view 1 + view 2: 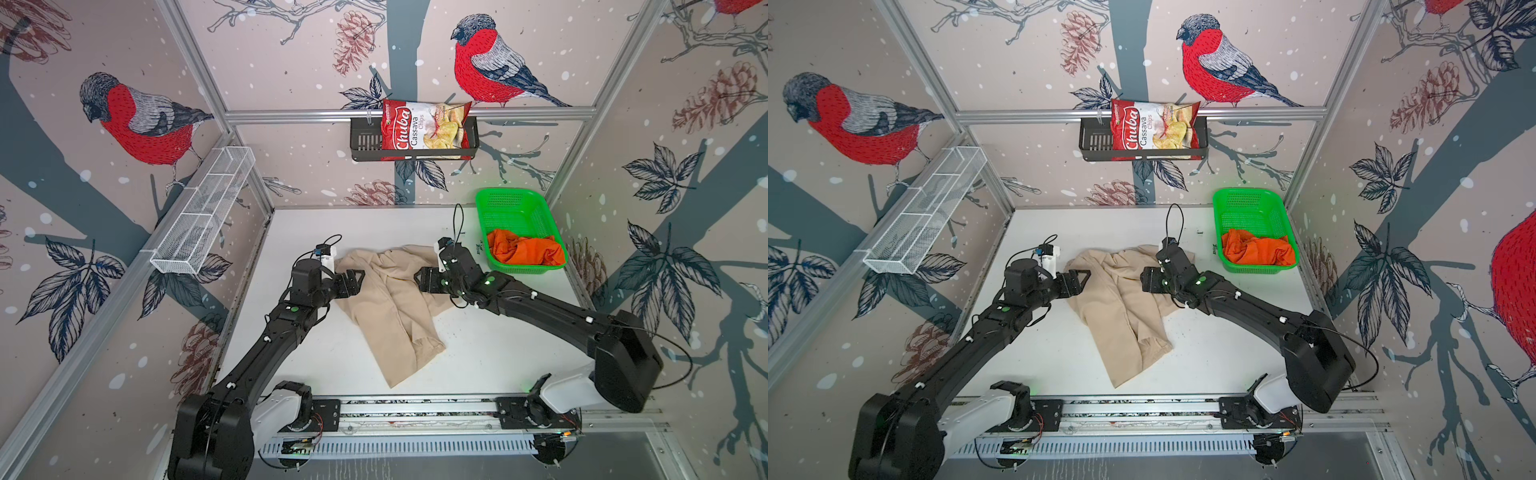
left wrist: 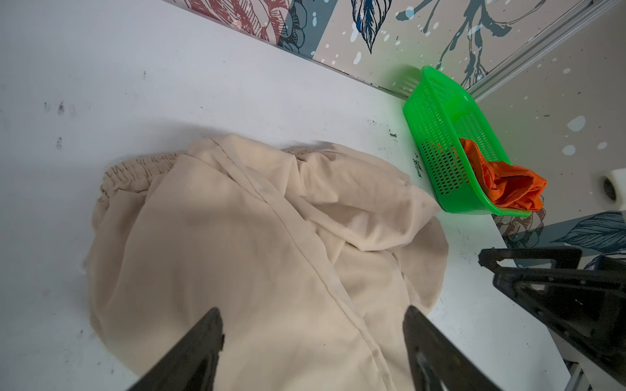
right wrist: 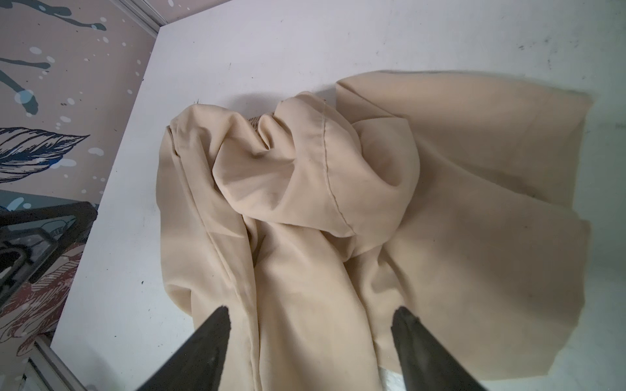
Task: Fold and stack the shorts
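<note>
At frame centre, beige shorts (image 1: 390, 307) lie limp and soft; pinch the waistband (image 2: 135, 171). Left gripper (image 1: 358, 279) and right gripper (image 1: 419, 280): spread, empty.

Chips bag (image 1: 424, 126) in black wall rack (image 1: 365, 141); white wire shelf (image 1: 199, 220) (left wall); green basket (image 1: 513, 210) right rear.

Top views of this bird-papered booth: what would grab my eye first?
Crumpled beige shorts lie on the white table between the left gripper and right gripper, both open. At the back right, a bright green basket holds bunched orange shorts, and a red cassava chips bag sits in a black wall rack.
</note>
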Controlling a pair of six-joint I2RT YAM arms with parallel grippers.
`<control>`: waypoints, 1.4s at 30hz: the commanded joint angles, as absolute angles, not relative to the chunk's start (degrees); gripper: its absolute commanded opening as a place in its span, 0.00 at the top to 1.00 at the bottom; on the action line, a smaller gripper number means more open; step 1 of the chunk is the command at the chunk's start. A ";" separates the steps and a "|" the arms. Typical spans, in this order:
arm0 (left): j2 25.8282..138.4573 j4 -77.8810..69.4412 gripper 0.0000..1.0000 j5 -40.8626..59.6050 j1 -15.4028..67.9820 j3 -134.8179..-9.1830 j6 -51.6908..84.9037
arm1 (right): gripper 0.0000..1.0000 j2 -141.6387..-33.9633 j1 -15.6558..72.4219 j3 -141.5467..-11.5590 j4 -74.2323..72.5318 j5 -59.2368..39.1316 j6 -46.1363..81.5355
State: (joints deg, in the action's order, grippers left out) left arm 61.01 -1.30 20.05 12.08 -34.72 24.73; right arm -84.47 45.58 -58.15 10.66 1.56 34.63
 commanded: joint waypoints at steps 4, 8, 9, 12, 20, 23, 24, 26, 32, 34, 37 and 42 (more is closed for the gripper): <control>63.55 -3.11 0.19 22.02 11.71 -35.18 27.44 | 0.23 -87.34 45.90 -58.65 5.38 0.86 34.71; 66.72 -4.82 0.20 24.36 9.99 -34.81 29.73 | 0.24 -89.73 44.97 -60.82 4.16 -1.58 33.60; 67.83 -5.98 0.21 25.56 9.01 -34.52 30.66 | 0.24 -90.45 44.52 -61.50 3.88 -2.58 33.43; 71.58 -8.67 0.23 29.44 5.86 -34.74 33.18 | 0.23 -92.47 43.26 -62.94 2.57 -4.86 33.40; 83.84 -4.35 0.23 29.20 4.77 -44.89 30.66 | 0.24 -104.75 40.22 -73.06 5.82 -7.73 34.29; 89.84 1.32 0.30 30.69 4.66 -50.92 28.11 | 0.24 -110.31 39.30 -79.30 10.39 -7.89 32.80; 91.99 3.36 0.34 31.64 4.66 -52.91 27.42 | 0.25 -112.27 38.86 -81.54 12.20 -8.34 33.35; 95.88 6.98 0.38 32.78 4.70 -56.47 26.07 | 0.28 -115.26 38.28 -84.58 14.45 -9.42 34.71; 99.48 9.43 0.66 32.84 4.66 -59.70 23.47 | 0.45 -115.30 38.41 -81.66 8.79 -8.24 35.41; 98.90 9.39 0.78 32.33 4.66 -59.68 23.42 | 0.45 -114.33 38.32 -80.59 8.21 -7.34 35.11; 96.90 9.92 0.90 32.47 4.68 -60.18 23.15 | 0.38 -111.76 37.86 -78.02 6.24 -6.31 34.40; 92.01 12.65 0.97 32.01 4.66 -63.50 19.63 | 0.33 -105.37 36.90 -72.62 3.09 -5.12 33.42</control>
